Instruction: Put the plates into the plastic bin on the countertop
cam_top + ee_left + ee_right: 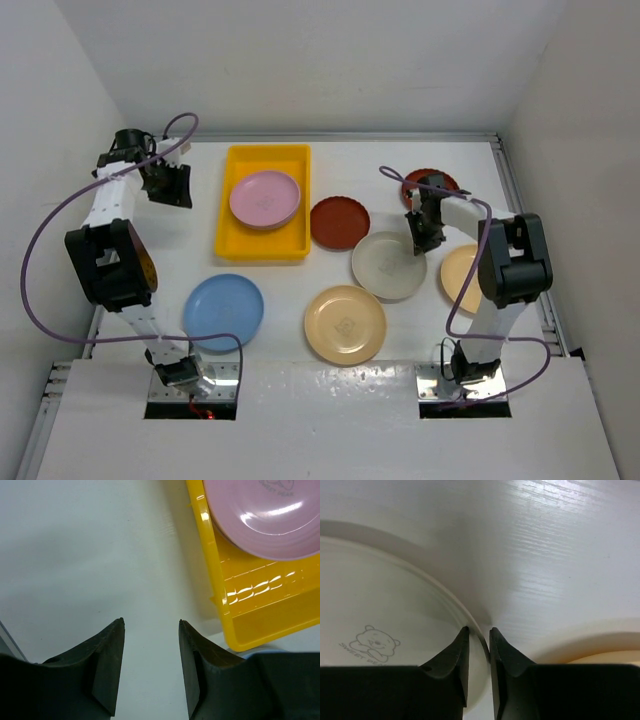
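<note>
The yellow plastic bin (228,200) stands at the back left of the countertop (200,250) with a pink plate (265,198) lying in it. My left gripper (170,188) hovers open just left of the bin, nothing between its fingers; the left wrist view shows this gripper (151,622) over bare white surface beside the bin wall (250,615) and the pink plate (265,520). My right gripper (425,245) is down on the right rim of the cream-white plate (385,268). The right wrist view has that gripper (479,629) shut astride the rim of the cream-white plate (380,610).
A dark red plate (339,222) lies right of the bin and another dark red one (432,185) sits behind my right gripper. Tan-yellow plates (460,278) lie at front centre (345,325) and under the right arm. A blue plate (223,311) sits front left.
</note>
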Tool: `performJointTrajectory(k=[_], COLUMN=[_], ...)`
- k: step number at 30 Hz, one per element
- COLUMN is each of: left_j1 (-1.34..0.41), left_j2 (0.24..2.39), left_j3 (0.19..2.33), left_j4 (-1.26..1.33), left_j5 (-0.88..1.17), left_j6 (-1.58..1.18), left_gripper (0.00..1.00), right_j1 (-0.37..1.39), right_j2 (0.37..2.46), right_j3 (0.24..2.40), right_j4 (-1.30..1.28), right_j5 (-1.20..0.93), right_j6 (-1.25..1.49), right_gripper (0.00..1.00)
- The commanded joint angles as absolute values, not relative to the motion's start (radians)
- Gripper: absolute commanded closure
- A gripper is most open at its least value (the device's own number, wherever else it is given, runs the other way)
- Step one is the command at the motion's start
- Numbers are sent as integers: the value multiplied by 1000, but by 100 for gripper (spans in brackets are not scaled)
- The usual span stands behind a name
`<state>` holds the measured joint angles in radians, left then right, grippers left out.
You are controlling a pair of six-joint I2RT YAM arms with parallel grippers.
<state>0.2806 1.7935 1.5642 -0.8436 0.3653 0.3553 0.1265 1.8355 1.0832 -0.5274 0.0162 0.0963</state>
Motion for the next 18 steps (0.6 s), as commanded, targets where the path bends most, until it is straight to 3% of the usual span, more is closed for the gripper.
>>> performJointTrajectory(k=[1, 8, 11, 18], left_j1=[279, 288, 298, 339], left_j2=[1744, 1778, 1787, 1796], left_j3=[1571, 1581, 1591, 1568], left_j4=[-831, -822, -822, -813], left_j5=[403, 413, 413, 413], left_j6=[368, 368, 368, 359], left_gripper=[50, 50, 50, 50], right_j1=[129, 123, 112, 179], right_j2=[1815, 1577, 1493, 1580], right_j3=[1060, 1038, 1118, 1339], right_j4=[-529, -548, -565, -430], right_j5=[40, 35, -92, -176], right_j6=[37, -43, -8, 356], right_gripper=[98, 100, 100, 100])
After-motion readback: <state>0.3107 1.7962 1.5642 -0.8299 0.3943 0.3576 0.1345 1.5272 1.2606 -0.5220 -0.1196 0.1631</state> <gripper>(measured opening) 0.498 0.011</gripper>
